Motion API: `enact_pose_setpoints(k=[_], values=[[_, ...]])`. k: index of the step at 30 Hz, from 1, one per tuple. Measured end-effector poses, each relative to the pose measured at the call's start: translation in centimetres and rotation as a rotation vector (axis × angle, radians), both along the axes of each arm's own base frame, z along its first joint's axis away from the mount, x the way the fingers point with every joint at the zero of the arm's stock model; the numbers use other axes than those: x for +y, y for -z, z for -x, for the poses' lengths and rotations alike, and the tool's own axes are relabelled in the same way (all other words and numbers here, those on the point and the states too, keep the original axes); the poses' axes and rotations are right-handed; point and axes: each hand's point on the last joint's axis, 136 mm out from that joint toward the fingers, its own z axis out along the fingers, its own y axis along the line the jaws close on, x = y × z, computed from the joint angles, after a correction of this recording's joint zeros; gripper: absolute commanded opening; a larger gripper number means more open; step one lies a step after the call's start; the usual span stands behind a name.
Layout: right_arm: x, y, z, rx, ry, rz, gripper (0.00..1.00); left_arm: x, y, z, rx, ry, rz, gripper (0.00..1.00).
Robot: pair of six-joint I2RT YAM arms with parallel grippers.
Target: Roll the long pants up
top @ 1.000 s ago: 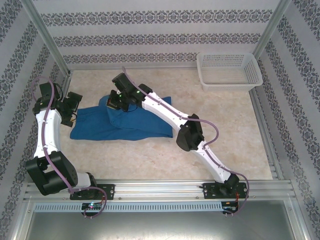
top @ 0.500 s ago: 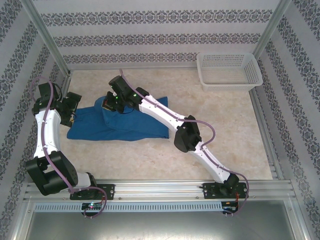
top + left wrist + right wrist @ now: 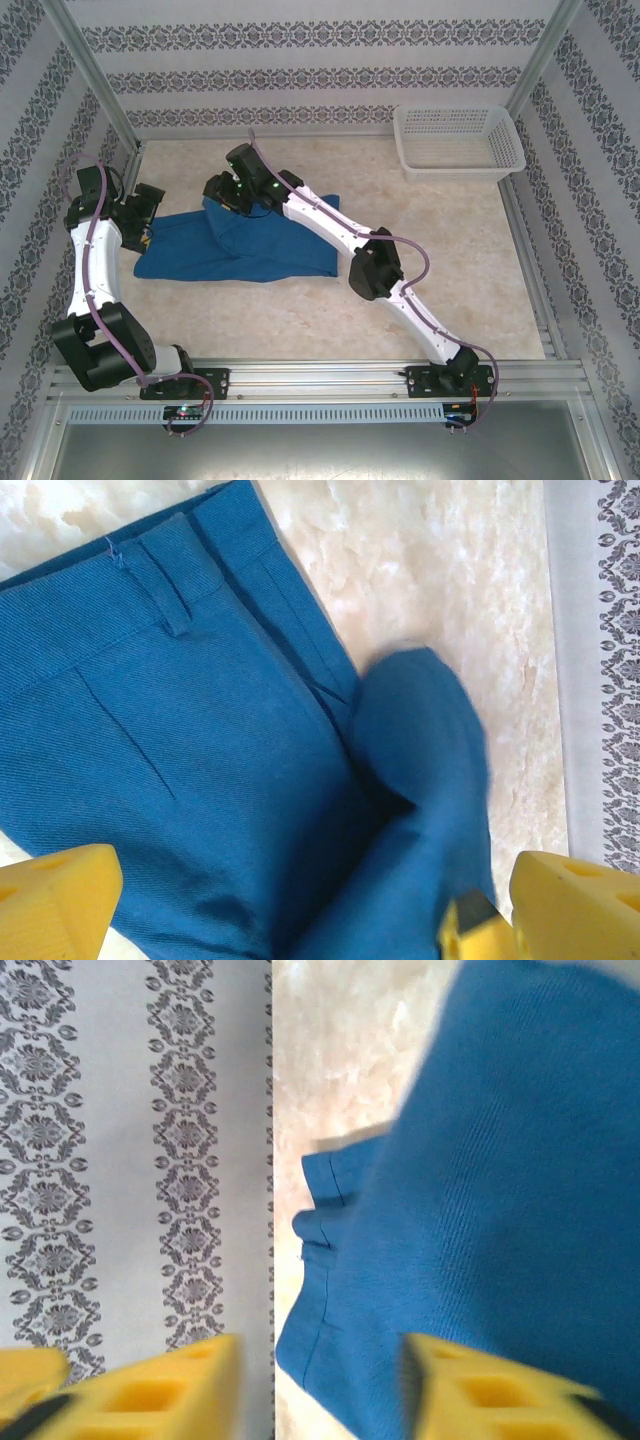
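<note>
1. The long pants (image 3: 250,255) lie partly folded on the table's (image 3: 450,270) left side.
2. The right gripper (image 3: 320,1385) hangs over the fold, its fingers parted.
3. The left gripper (image 3: 315,895), spread wide, hangs above the waistband.

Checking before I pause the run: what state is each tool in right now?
Left tool: open, over the long pants, holding nothing.
Right tool: open, nothing clamped between its fingers.

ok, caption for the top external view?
Right gripper open over the long pants; left gripper open at their edge.
</note>
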Motion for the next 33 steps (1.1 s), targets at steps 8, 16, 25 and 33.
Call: enact_pose_setpoints(k=[8,16,25,33], values=[[-2.7,8.2,3.4,-0.003,-0.137,0.333,0.27,-1.1,-2.4,0.2,-0.085,0.026,0.014,0.00],[-19.9,-0.6,-0.1,-0.146,-0.054,0.590,0.00,-7.7,-5.6,-1.1,-0.222,0.164,0.005,0.01],[-26.0,2.9,0.0,-0.097,-0.055,0.648,0.00,-17.4,0.5,-6.5,-0.104,0.389,-0.063,0.95],[-21.4,9.7,2.9,0.007,-0.208,0.613,0.00,-20.2,2.2,-14.1,-0.056,0.473,-0.190,0.00]])
